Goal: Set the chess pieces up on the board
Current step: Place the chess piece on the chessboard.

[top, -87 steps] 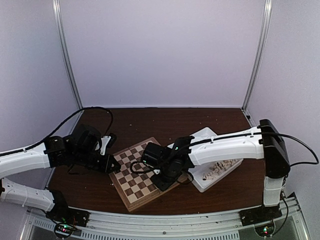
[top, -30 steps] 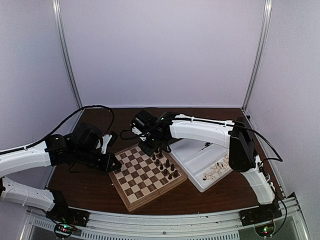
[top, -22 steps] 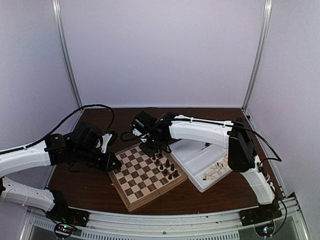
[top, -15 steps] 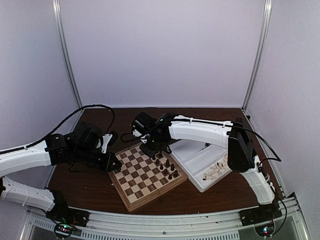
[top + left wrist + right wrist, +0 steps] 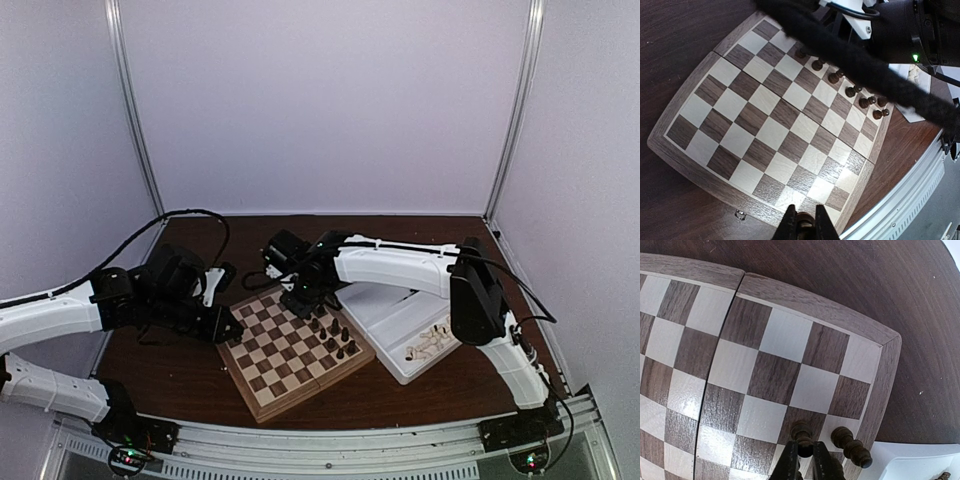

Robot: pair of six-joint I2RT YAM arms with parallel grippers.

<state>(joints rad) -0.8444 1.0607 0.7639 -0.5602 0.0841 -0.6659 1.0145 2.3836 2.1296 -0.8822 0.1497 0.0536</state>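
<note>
Right claw grasping dark chess piece at board corner, left claw clenched over board edge, brown bench

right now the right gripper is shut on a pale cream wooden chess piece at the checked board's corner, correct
Not cream: the right gripper is shut on a dark brown wooden chess piece at the checked board's corner, per the right wrist view.

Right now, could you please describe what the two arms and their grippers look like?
Both arms have smooth white shells with black joints and wrist housings. The left arm trails a looping black cable; the right arm carries a second cable along its link. The left gripper and right gripper each end in two slim dark fingers.
</note>
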